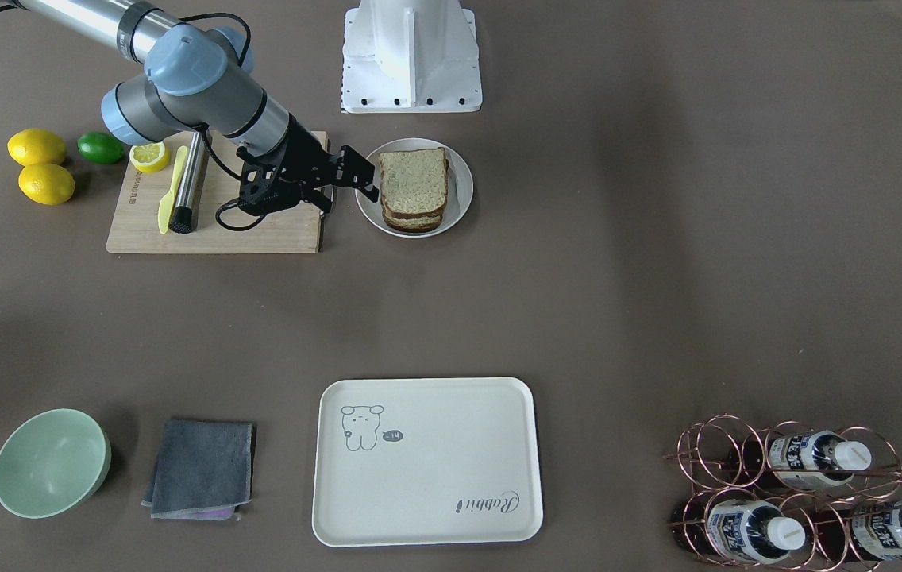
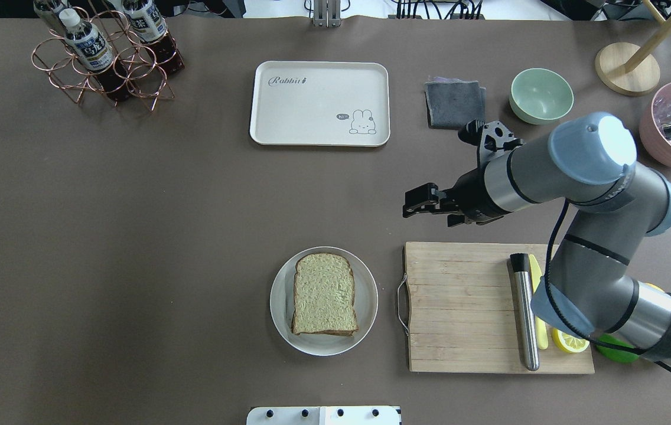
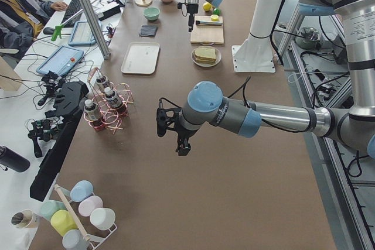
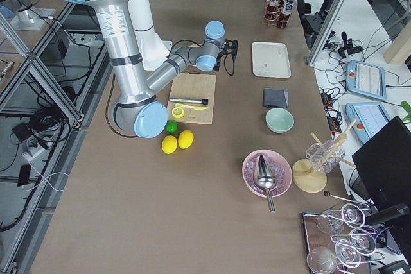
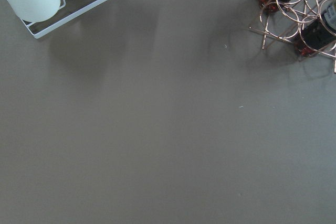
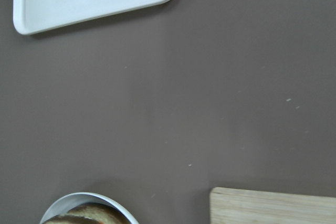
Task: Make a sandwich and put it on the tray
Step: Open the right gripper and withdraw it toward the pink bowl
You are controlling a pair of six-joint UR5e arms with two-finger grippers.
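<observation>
The sandwich (image 1: 413, 184) is stacked on the plate (image 1: 460, 171), well apart from the tray (image 1: 435, 492); the right gripper (image 1: 360, 176) is held near it, jaws apart, presumably for grasping; the left gripper (image 3: 180, 144) is parted too.

The sandwich (image 2: 323, 293), brown-crusted wholegrain slices stacked flat and squared up, sits on a plate (image 2: 370, 298) near the robot-side edge, about midway along it; its filling is hidden. The tray (image 2: 312, 112), cream-white with rounded corners, a small animal drawing and "Rabbit" script, lies flat by the far edge, also midway.
</observation>
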